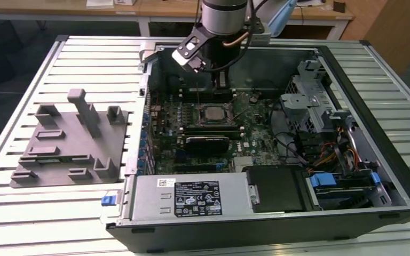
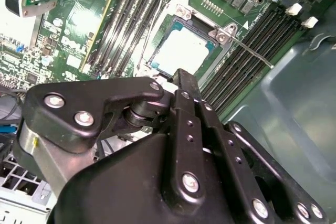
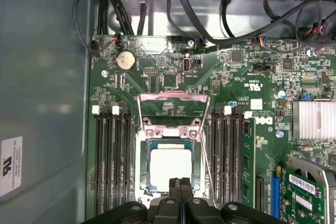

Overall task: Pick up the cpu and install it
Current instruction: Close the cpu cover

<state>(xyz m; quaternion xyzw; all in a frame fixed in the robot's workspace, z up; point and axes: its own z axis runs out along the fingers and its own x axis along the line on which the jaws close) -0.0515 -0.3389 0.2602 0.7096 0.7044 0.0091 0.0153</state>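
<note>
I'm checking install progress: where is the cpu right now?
In the first wrist view the cpu lies flat in the motherboard socket, between the two banks of memory slots, with the tool near its edge.

bright even light, glare on cpu (image 2: 181, 56)

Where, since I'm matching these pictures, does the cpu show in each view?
Exterior view: the cpu lies in the socket at the middle of the motherboard.
First wrist view: the cpu sits in the socket, just beyond the fingers.
Second wrist view: the cpu sits in the socket, beyond the fingers.
Shared landmark: the memory slots flanking the socket.
</note>
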